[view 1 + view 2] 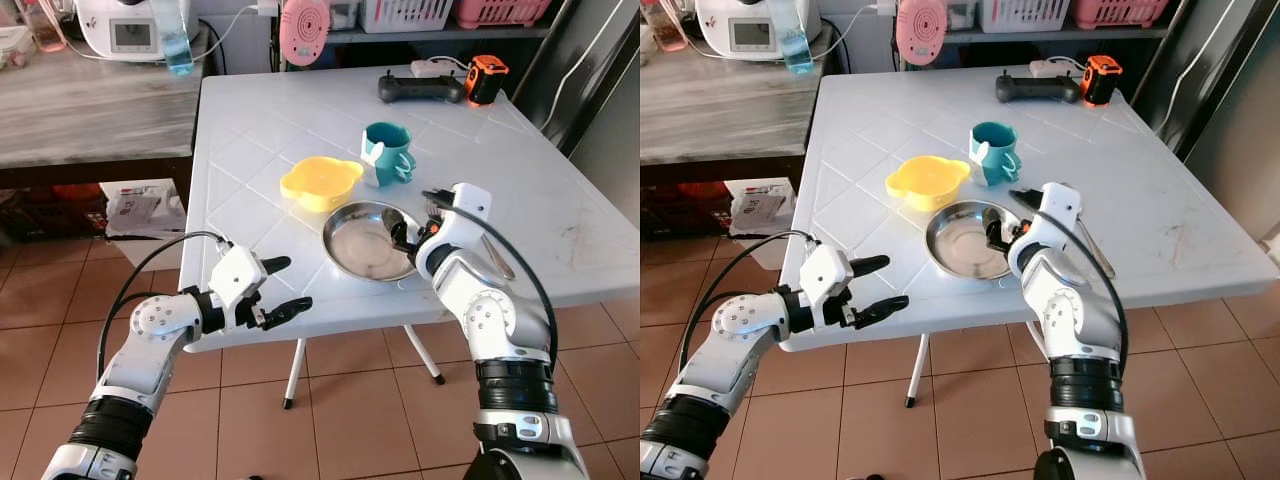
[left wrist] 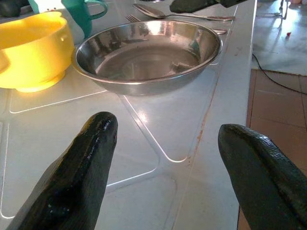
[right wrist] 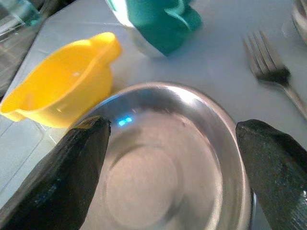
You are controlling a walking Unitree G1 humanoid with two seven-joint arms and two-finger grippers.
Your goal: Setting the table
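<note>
White table (image 1: 560, 215): spoon (image 2: 192, 17) handle toward near edge.

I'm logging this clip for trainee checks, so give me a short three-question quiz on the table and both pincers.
1. True or false: the steel bowl holds food.
2. Which dish stands nearest the teal mug? A) the yellow bowl B) a glass plate C) a red tray
3. Fill in: the right pincer hovers over the rim of the ____ bowl, while the left pincer waits open at the edge of the white table.

Key
1. False; it is empty.
2. A.
3. Steel; its fingers are spread apart in the right wrist view.
</note>
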